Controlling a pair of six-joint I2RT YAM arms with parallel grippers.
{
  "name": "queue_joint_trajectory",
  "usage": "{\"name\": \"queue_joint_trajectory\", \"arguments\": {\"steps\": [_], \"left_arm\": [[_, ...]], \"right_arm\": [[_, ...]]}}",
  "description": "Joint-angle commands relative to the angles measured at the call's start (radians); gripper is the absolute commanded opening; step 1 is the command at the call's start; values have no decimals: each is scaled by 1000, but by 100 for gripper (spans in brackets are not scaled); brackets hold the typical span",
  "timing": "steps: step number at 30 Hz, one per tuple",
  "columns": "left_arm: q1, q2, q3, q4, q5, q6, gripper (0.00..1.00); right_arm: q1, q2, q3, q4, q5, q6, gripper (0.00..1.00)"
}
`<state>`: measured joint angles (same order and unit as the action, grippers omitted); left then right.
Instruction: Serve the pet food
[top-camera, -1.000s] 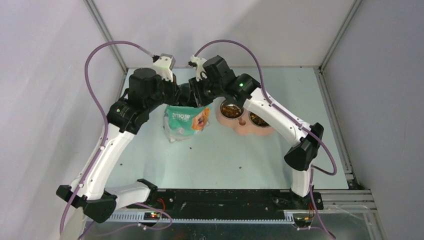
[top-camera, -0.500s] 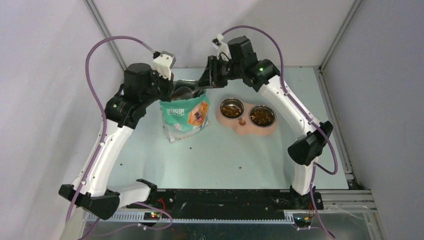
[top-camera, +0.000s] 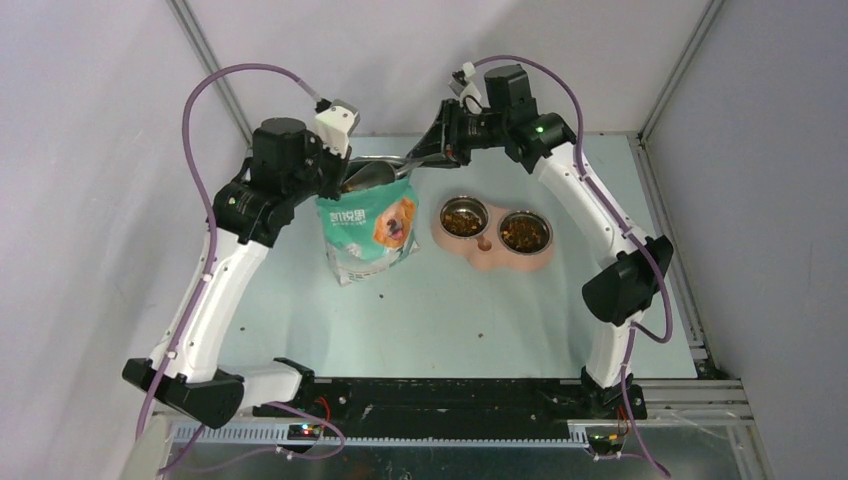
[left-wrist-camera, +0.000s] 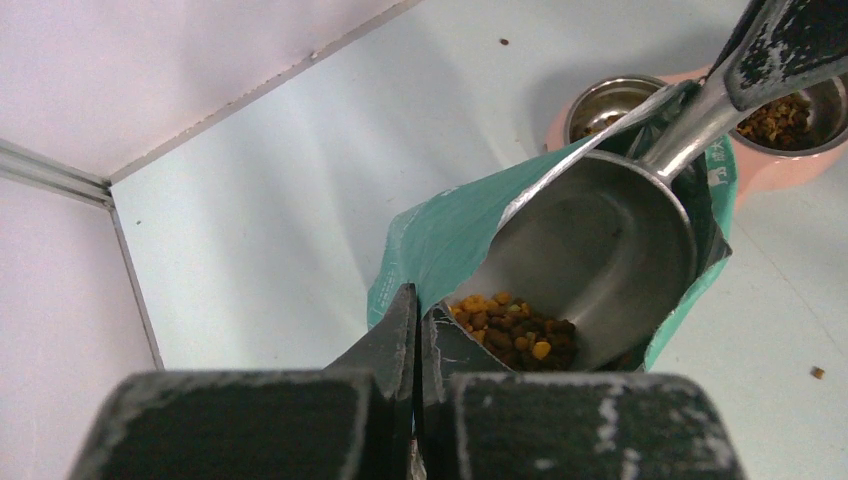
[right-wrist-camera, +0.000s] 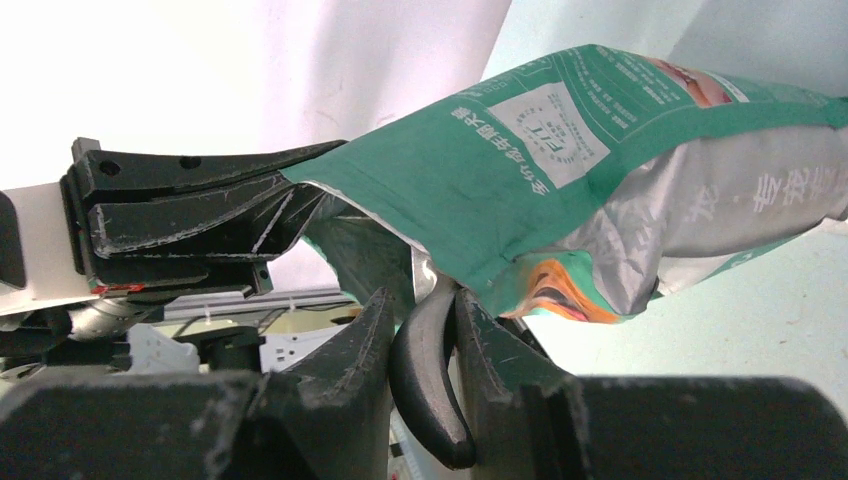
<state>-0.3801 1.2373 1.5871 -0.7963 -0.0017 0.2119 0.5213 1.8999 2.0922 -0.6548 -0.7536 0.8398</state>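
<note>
The teal-green bag (top-camera: 368, 228) stands on the table, its mouth held open. My left gripper (left-wrist-camera: 415, 330) is shut on the bag's rim; it also shows in the top view (top-camera: 340, 182). My right gripper (right-wrist-camera: 425, 340) is shut on the black handle of the grey metal scoop (left-wrist-camera: 600, 250), whose bowl sits in the bag's mouth. Pet food (left-wrist-camera: 510, 328), brown and golden kibble, lies at the low side of the scoop's bowl. More kibble fills the two steel bowls (top-camera: 463, 217) (top-camera: 524, 232) in the pink holder (top-camera: 487, 253) right of the bag.
A few stray kibble pieces (top-camera: 381, 296) lie on the pale table in front of the bag. Grey walls and metal frame rails (top-camera: 650, 110) close in the back and sides. The arms' bases sit at the near edge (top-camera: 440, 400).
My right arm has swung back and to the right from over the bag, and the scoop now reaches into the bag's mouth. The bag still stands, its rim held up by my left gripper.
</note>
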Motion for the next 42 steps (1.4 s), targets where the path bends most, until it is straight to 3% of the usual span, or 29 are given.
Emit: {"name": "queue_joint_trajectory", "arguments": {"steps": [1, 11, 23, 37, 42], "left_arm": [[10, -25, 71, 38, -76, 78, 0], [10, -16, 82, 32, -96, 172, 0], [10, 32, 191, -17, -23, 125, 0], [10, 29, 202, -49, -41, 159, 0], [10, 29, 210, -59, -38, 178, 0]], "right_arm": [[-64, -66, -32, 118, -52, 90, 0], [-92, -73, -55, 199, -85, 201, 0], [-13, -78, 121, -46, 232, 89, 0], [-82, -107, 66, 101, 72, 167, 0], [-108, -116, -24, 158, -6, 225, 0]]}}
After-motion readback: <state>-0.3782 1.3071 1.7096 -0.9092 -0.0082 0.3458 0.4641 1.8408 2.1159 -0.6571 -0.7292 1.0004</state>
